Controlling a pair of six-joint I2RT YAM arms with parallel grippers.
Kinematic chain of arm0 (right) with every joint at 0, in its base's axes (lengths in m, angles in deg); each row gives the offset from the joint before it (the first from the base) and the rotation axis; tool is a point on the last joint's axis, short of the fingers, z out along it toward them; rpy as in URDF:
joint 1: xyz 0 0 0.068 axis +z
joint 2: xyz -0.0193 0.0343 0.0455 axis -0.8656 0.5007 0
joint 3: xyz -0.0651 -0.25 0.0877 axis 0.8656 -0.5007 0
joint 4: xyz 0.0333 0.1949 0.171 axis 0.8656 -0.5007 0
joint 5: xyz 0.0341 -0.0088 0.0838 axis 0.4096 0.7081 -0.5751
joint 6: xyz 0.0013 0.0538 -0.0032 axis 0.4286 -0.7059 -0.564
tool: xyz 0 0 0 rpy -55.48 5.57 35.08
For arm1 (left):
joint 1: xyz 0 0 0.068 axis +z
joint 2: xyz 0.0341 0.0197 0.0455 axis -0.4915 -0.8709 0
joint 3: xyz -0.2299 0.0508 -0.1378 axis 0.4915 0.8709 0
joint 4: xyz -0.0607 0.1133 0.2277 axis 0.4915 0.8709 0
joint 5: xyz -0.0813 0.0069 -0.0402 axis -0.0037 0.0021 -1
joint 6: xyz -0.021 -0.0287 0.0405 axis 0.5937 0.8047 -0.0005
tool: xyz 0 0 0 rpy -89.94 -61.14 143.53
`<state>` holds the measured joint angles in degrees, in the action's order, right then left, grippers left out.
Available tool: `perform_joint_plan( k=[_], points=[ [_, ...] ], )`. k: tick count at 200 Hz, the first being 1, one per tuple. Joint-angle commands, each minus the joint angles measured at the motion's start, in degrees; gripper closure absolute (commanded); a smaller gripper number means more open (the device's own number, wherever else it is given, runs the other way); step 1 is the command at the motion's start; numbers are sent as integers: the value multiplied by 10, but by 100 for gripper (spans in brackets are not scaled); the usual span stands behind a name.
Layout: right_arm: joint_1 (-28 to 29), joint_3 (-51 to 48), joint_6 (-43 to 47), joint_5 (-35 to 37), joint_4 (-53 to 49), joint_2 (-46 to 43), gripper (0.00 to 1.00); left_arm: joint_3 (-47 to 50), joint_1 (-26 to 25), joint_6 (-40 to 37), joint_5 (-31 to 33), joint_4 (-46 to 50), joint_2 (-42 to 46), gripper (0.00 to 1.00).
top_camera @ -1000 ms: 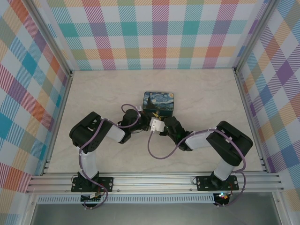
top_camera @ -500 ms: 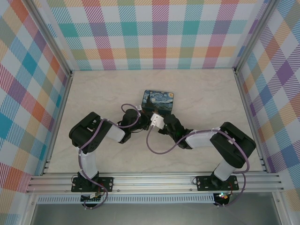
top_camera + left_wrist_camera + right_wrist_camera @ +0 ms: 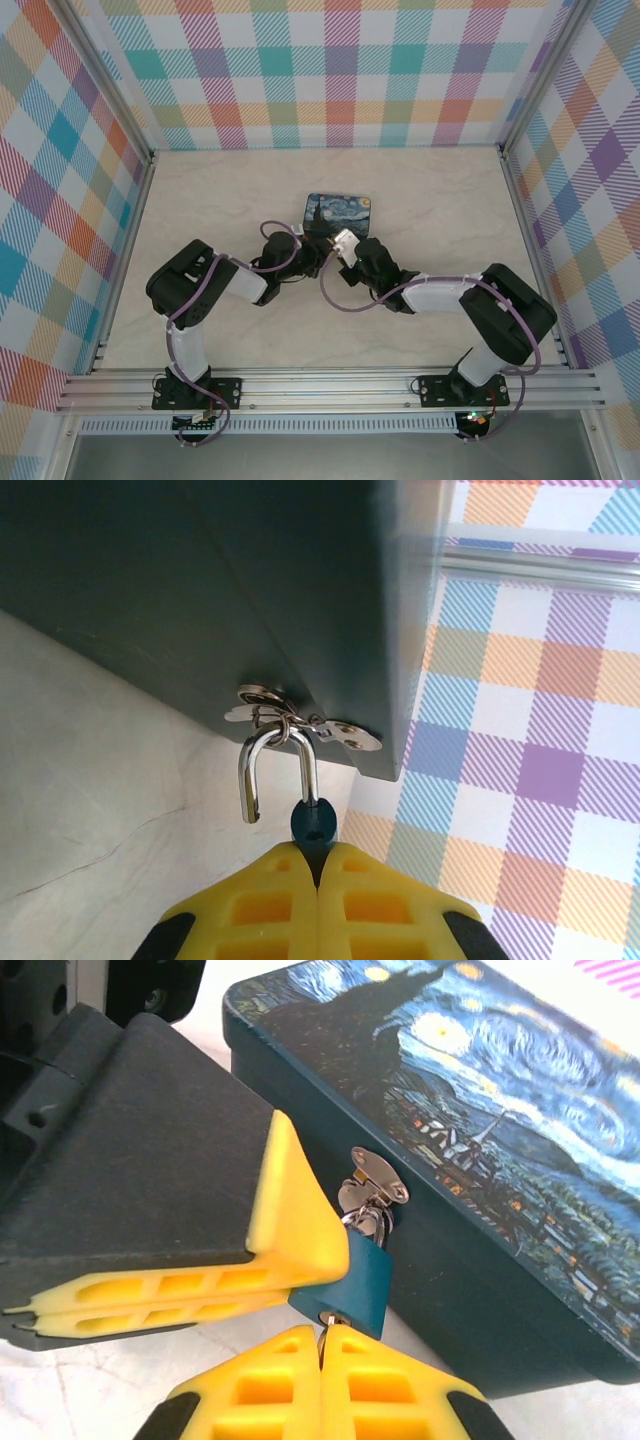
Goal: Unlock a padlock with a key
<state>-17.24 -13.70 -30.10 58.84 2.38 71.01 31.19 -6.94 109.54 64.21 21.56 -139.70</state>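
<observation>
The small blue padlock hangs by its silver shackle from the hasp of the starry-night tin. In the left wrist view one shackle leg ends free, outside the padlock body. My left gripper is shut on that body from the side; its yellow fingers press against the lock. My right gripper is shut on the thin grey key, which sits in the keyhole under the lock. In the top view both grippers meet at the tin's near edge.
The tin stands mid-table on the pale marbled surface. Checked walls close the back and both sides. A purple cable loops between the two arms near the grippers.
My right wrist has turned, closing on the lock from below. The tin has shifted slightly away. The left arm has barely moved.
</observation>
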Motion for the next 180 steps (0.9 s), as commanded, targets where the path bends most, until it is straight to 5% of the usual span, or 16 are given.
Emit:
perform_joint_plan(
  k=[1,67,180],
  points=[
    [-9,-20,-54,-24,-2,-4,100,-15,-10,-19,-6,-13,24,85],
    [-26,-43,-78,-57,24,-4,100,15,-6,-44,20,36,64,51],
    [-141,-58,-316,-326,2,-58,100,7,47,-238,86,376,297,31]
  ],
)
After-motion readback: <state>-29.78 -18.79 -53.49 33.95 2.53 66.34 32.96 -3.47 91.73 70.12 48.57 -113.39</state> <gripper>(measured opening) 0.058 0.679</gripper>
